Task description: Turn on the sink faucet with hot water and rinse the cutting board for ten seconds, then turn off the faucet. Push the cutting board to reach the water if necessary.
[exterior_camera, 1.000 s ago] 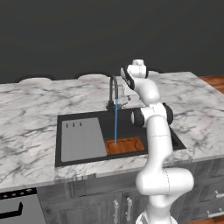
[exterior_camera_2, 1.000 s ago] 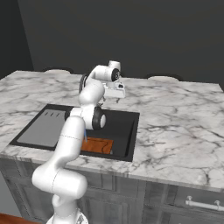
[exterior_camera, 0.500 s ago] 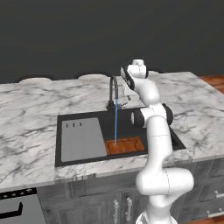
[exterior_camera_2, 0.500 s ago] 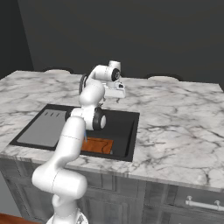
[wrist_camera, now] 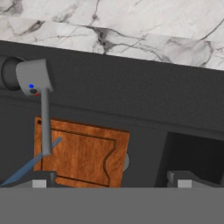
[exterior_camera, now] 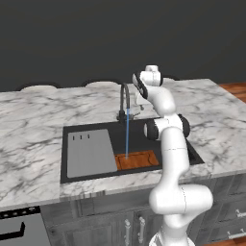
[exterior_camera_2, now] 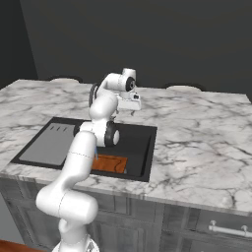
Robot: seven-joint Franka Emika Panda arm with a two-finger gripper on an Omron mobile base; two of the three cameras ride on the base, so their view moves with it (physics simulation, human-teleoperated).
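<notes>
The water (exterior_camera: 127,137) runs in a thin blue line from the spout of the sink faucet (exterior_camera: 124,102) down to the cutting board (exterior_camera: 138,159), in the middle of the left base view. The board lies flat on the bottom of the sink (exterior_camera: 91,175), in its lower right part, just beside a grey slab (exterior_camera: 90,152) with three slots. It lies there because the stream must fall on it; the stream lands near its left edge, so I judge the rinsing is going on and no push is needed.

The tool (exterior_camera: 139,100) hangs high, just to the right of the faucet and above its base. Its jaws stand wide apart and hold nothing. I think it waits near the lever (wrist_camera: 44,127) to shut the water off when the rinse time is over.

The hand view gives what the base views do not: the silvery lever with its small blue and red marks, at the left of the frame, and the grooved rim of the board below it. The right base view shows the board (exterior_camera_2: 109,163) at the near wall of the sink, partly behind the arm; there the stream is hard to make out. The counter (exterior_camera_2: 197,138) of white marble surrounds the basin.
</notes>
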